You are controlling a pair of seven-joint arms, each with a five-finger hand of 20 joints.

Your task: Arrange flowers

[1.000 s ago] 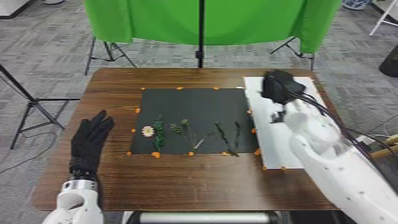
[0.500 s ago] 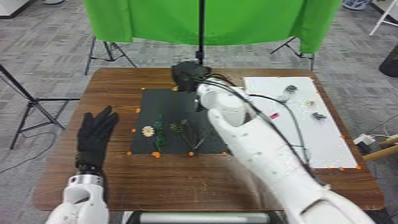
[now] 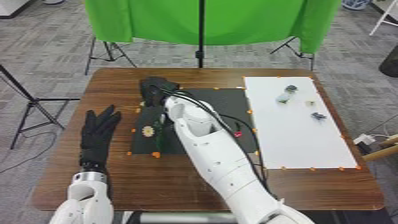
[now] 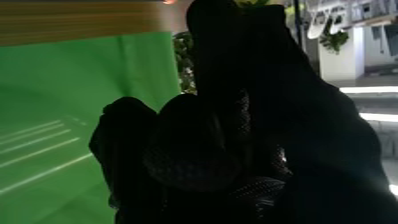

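Note:
My right hand (image 3: 156, 90) is above the far left corner of the dark mat (image 3: 142, 146), its forearm slanting over the mat. The same hand (image 4: 258, 115) is dark in the right wrist view; whether it holds anything is unclear. A pale daisy-like flower (image 3: 148, 131) lies at the mat's left side, beside a green leafy stem (image 3: 158, 140). The forearm hides much of the mat's middle. On the white sheet (image 3: 302, 145) lie a greenish-white flower (image 3: 283, 97), a small pale bloom (image 3: 310, 103) and a grey-blue one (image 3: 318, 116). My left hand (image 3: 99, 130) hovers open left of the mat.
Orange markers line the edges of mat and sheet on the brown table (image 3: 160, 187). A small red patch (image 3: 238, 134) shows beside the right arm's loose cable. Beyond the table hangs a green cloth (image 3: 160, 20) on a stand with a black pole (image 3: 200, 52).
My right hand has swept left from over the white sheet, across the mat's far edge to its far left corner. The flowers on the sheet are uncovered. The left hand has hardly moved.

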